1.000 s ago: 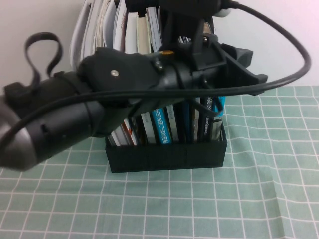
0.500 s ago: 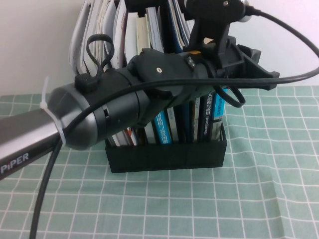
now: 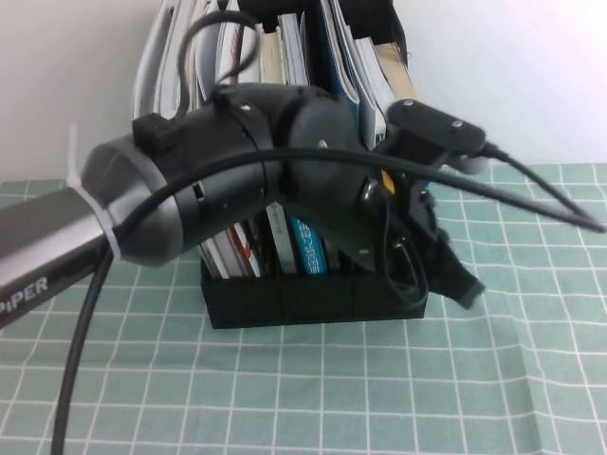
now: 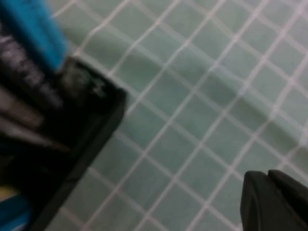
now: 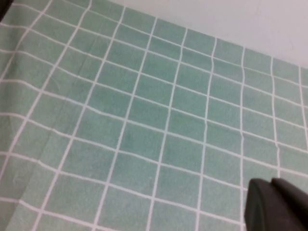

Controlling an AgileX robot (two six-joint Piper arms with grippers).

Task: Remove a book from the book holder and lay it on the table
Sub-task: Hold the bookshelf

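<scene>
From above, my left gripper [image 3: 453,275] hangs by the holder [image 3: 313,301]'s right front corner, jaws unreadable. Book probably inside, cyan showing wrist-side [image 4: 31,33]. Right gripper [image 5: 276,204], closed, sits over bare table [image 5: 144,120].

A plain white wall [image 3: 531,76] rises behind, evenly lit.

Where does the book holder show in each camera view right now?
High view: the book holder stands centre, partly behind the left arm; left gripper at its right corner.
Left wrist view: its black corner fills the left side.
Right wrist view: just a sliver of its dark edge at the top left corner.
Shared landmark: the table with its green grid cloth.
</scene>
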